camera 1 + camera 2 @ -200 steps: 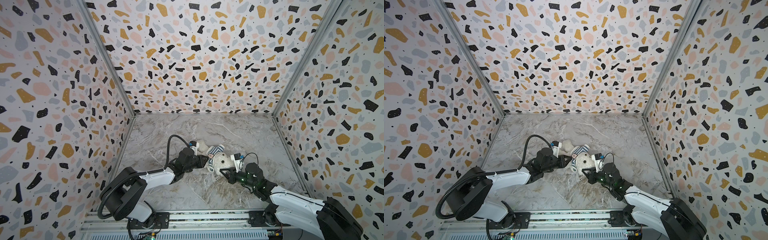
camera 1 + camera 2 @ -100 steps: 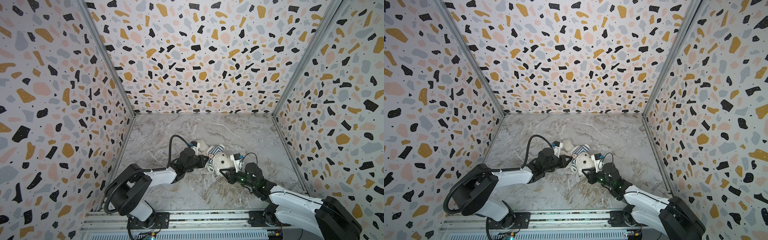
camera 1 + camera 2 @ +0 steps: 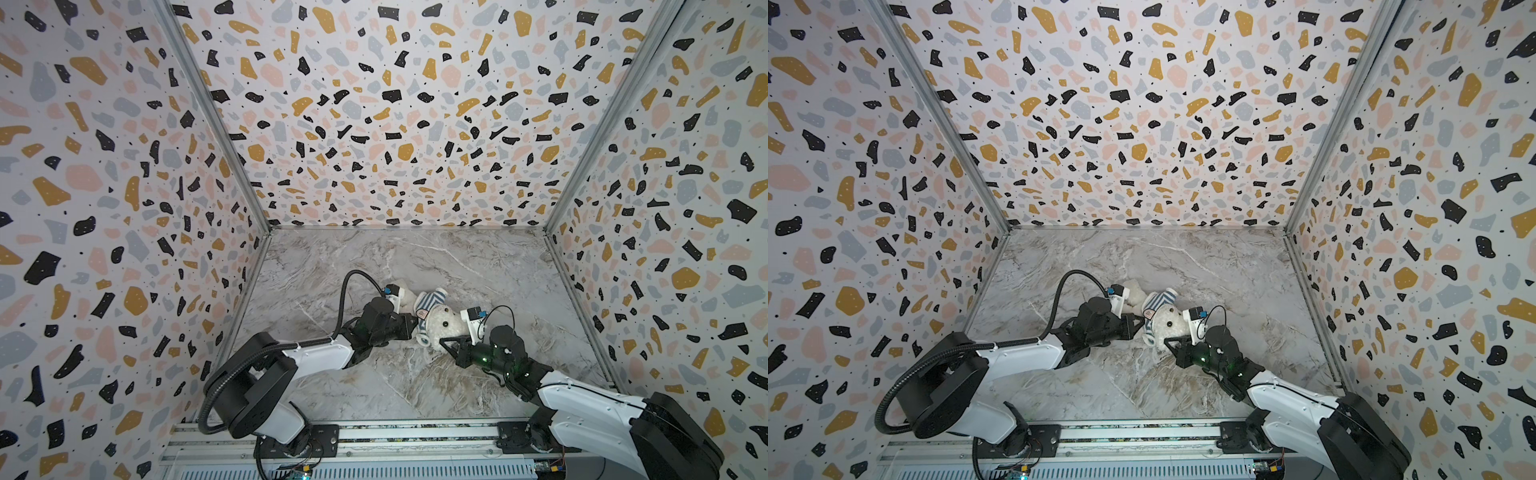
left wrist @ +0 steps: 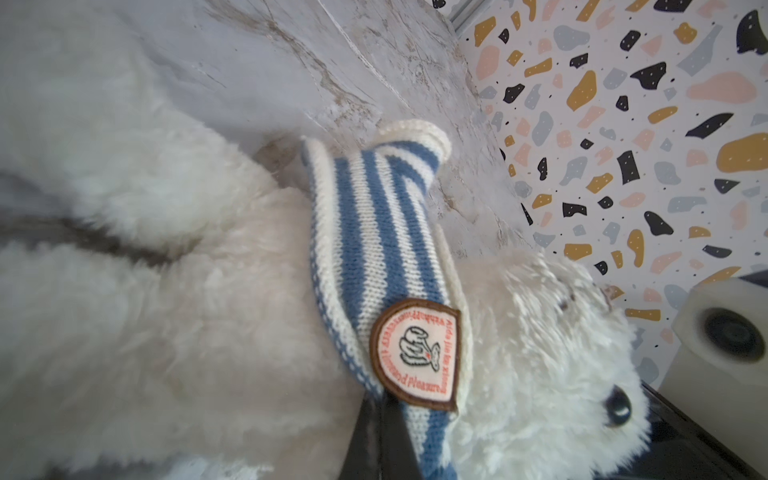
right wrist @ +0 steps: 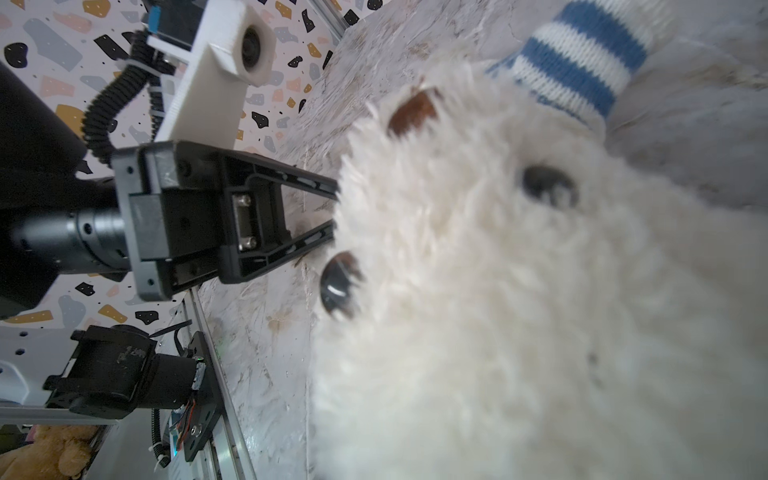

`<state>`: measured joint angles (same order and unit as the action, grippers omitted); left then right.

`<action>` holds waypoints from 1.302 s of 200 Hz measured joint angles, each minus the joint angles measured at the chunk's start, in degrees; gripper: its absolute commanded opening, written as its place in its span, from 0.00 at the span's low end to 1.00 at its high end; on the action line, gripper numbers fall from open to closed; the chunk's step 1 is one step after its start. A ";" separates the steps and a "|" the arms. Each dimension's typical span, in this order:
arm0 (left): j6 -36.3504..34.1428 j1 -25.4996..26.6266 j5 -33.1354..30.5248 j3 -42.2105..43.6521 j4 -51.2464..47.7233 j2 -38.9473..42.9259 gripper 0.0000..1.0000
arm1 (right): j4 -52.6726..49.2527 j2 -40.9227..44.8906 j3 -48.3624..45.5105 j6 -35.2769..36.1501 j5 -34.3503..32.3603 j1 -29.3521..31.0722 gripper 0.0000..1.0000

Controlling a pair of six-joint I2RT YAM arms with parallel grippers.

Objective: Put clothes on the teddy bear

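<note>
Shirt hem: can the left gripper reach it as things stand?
Probably yes: the left gripper sits shut on the striped shirt at its hem next to the badge; nothing blocks it.

i see a marbled table [image 3: 316,266] walled by terrazzo panels [image 3: 374,124]; a striped shirt [image 3: 432,300] bunched mid-table; a brown plush [image 5: 45,453] off its edge

arms [image 3: 320,354]: white shells, black joints
left hose [image 3: 342,291]: black, corrugated
wrist cameras [image 3: 471,318]: white housings
left gripper [image 3: 412,323]: black, slotted fingers, two screws
</note>
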<state>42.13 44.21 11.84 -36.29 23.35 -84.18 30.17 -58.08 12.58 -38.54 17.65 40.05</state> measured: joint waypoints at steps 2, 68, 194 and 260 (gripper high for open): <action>-0.22 0.15 -0.17 -0.02 -0.42 0.35 0.00 | -0.07 0.07 0.00 0.00 -0.09 0.00 0.00; -3.58 2.56 -1.81 3.08 -9.05 11.91 0.00 | -1.88 5.88 -0.87 -1.70 -5.51 0.11 0.00; -9.16 3.13 5.49 7.91 -21.18 22.58 0.00 | -7.76 13.75 -3.96 -3.67 -11.13 0.09 0.00; -9.84 3.15 6.34 9.60 -21.00 20.39 0.00 | -8.70 14.43 -3.96 -4.85 -11.28 0.09 0.00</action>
<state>32.29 47.35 18.17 -26.70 2.35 -63.79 21.47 -43.66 8.62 -43.40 6.37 40.14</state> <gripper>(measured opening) 0.046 0.083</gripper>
